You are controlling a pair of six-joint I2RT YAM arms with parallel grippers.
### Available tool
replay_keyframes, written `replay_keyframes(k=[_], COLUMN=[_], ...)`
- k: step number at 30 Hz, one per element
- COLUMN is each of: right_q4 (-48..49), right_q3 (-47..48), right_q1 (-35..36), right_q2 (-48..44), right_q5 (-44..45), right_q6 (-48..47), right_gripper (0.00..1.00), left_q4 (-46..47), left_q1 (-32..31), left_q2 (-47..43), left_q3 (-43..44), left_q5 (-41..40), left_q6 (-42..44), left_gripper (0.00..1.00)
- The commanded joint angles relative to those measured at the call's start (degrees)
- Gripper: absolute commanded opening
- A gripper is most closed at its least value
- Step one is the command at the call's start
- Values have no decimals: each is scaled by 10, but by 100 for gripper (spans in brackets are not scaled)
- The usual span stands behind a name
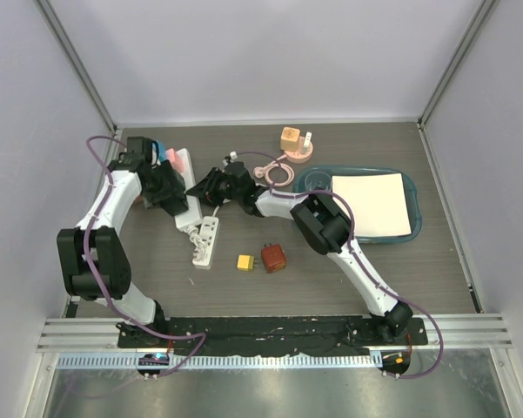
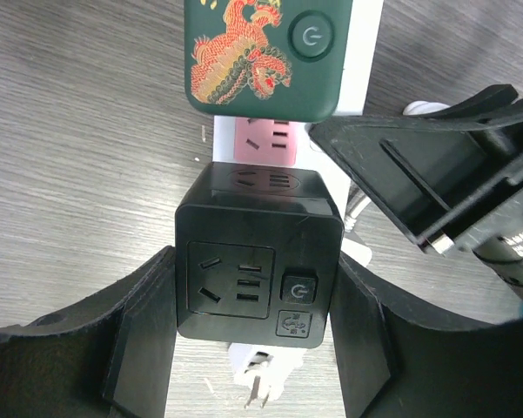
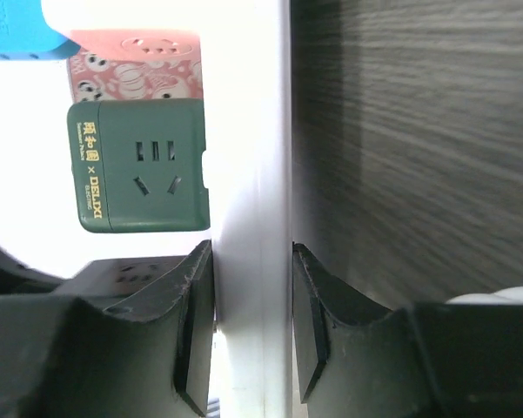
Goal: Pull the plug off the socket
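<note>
The socket is a white power strip [image 1: 185, 164] lying at the left of the table, with several cube plugs in a row on it. My left gripper [image 1: 171, 193] [image 2: 257, 292] is shut on the black cube plug [image 2: 259, 257], one finger on each side. I cannot tell whether it is still seated. Beyond it on the strip sit a pink plug [image 2: 265, 139] and a green dragon-printed plug [image 2: 265, 57]. My right gripper [image 1: 212, 186] [image 3: 252, 261] is shut on the white strip's edge [image 3: 252, 157], beside the green plug [image 3: 139, 165].
A second white power strip [image 1: 206, 241] lies just in front. A yellow plug [image 1: 244, 261] and a red-brown cube [image 1: 273, 258] rest mid-table. At the back are an orange block [image 1: 290, 138] and a pink cable [image 1: 274, 171]. A teal tray [image 1: 416, 228] holding white paper is at the right.
</note>
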Motion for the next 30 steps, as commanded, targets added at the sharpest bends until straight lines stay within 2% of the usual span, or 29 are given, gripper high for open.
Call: replay_keyframes(k=[1,3,5,9,13,16,20,22,26,27,30], right_q4=[-25,-49,-33,20,43,37,-7,-11,2,4,10], right_q3=[4,27,11,-13,-1,13,70,71,46,43,35], right_q1=[-3,4,9,10,6,-3,-13,-18,-18,-18,-19], right_q2=[-15,-9,-11,-16,-23,-38,-22,-15,-18,-19,-23], right_q5=[62,59,54,41,21,23,11,7,5,4,3], right_q6=[-72,-91,-93,-53,-31,-33,-42,-41,-39,-35,-31], right_gripper=[1,1,1,1,1,1,1,1,1,1,1], left_q4=[-17,-40,-54,-38,-78,-74,-67,-71,-67,-67,-55], left_q1=[3,3,3,2,3,9,11,11,11,11,11], left_q2=[-58,-39,-32,-55,-78,-119,-158,-171,-191,-194,-194], left_q3=[43,68,88,81,72,18,-37,-61,-108,-121,-164], left_q5=[-35,-78,-79,-49,-106,-95,-4,15,-3,-38,-42], left_q6=[-2,4,2,-12,10,9,-20,-21,-42,-61,-110], left_gripper=[0,0,0,0,0,0,0,0,0,0,0])
